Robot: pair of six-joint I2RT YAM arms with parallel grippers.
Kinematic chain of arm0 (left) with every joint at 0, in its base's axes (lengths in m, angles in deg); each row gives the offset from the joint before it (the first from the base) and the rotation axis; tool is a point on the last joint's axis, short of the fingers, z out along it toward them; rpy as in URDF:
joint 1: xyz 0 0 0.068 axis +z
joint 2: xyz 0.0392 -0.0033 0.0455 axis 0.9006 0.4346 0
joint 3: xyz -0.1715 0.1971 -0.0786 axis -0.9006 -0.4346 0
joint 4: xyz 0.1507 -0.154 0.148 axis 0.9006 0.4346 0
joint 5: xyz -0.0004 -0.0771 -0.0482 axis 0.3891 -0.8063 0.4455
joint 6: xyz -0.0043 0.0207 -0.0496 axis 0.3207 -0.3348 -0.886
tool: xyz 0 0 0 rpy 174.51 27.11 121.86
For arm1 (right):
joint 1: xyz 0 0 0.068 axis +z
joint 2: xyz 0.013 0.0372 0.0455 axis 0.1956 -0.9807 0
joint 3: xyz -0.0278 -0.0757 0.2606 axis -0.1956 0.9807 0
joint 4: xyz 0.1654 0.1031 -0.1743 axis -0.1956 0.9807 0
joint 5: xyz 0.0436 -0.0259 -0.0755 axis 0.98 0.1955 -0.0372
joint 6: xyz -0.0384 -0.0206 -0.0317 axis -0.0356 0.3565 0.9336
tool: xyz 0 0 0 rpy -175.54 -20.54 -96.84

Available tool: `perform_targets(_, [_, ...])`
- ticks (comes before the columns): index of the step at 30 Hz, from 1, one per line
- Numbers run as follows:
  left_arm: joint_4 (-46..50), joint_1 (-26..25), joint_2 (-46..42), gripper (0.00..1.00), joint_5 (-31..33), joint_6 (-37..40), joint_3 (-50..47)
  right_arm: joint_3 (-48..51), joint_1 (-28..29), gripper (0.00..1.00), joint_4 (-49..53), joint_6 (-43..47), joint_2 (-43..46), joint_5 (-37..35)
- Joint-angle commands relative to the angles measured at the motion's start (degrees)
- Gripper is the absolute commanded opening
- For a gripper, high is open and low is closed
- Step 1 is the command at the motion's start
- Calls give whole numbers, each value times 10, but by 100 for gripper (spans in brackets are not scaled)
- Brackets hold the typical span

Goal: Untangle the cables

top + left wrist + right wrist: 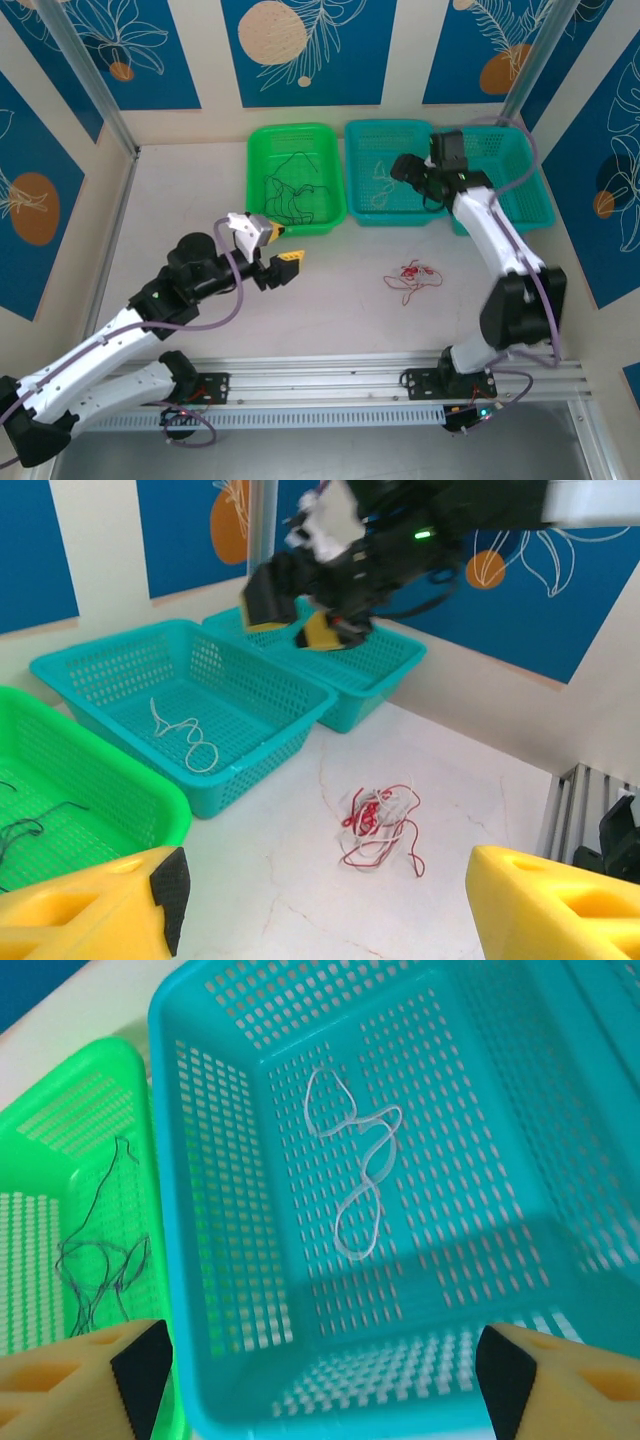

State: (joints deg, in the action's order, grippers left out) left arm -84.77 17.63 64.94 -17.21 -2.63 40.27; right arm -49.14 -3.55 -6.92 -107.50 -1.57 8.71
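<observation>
The table [200,200] carries three baskets along its far side: the green basket [296,128], the middle teal basket [390,124] and the right teal basket [530,190]. My right hand [320,1370] hangs over the middle teal basket with its fingers spread wide and nothing between them. My left hand [320,900] hovers above bare table just in front of the green basket, also spread and holding nothing.

The black cables [100,1260] lie loose in the green basket, and one whitish cable [358,1175] lies in loops on the floor of the middle teal basket. The red and whitish tangle [378,825] sits on open table, well apart from the baskets and between my two arms.

I judge the step in hand to be getting back to that knot. To do it well, I should lift my right hand straight up first, so the fingers clear the basket wall. My left hand should pin a red loop at the knot's edge. My right hand should then pinch a whitish strand low against the table. These wires are very thin and could slip from a high or half-shut grip. I should pull slowly and sideways, or the whole knot may drag along.
</observation>
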Motion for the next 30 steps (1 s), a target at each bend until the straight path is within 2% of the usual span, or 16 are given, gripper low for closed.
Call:
perform_targets(1, [-44,2,22,73,-33,-22,-16,130,-11,81,-3,-76,131,-20])
perform_targets(6, [-75,-4,55,73,-46,-45,-31,311,-69,79,53,-150,287,-16])
perform_targets(9, [-87,-8,63,73,-40,-51,-43,388,-83,78,43,-148,333,14])
perform_targets(11, [-90,-9,69,73,-36,-54,-46,424,-84,74,17,-141,333,46])
perform_targets(15, [-86,-13,77,73,-30,-60,-44,450,-81,69,-21,-136,271,98])
perform_targets(16, [-84,-14,76,73,-26,-62,-44,451,-80,64,-33,-133,251,105])
perform_targets(18, [-79,-15,74,73,-13,-65,-48,451,-72,40,-59,-119,219,124])
perform_targets(22, [-46,-16,70,73,29,-78,-51,439,-26,22,-67,-87,213,103])
perform_targets(25, [-17,-16,83,73,57,-110,-47,441,-13,6,-72,-73,231,118])
perform_targets(27, [-1,-16,98,72,69,-139,-40,446,-5,0,-82,-68,248,148])
perform_targets(30, [11,-16,129,72,72,-187,-28,450,23,0,-91,-63,274,188])
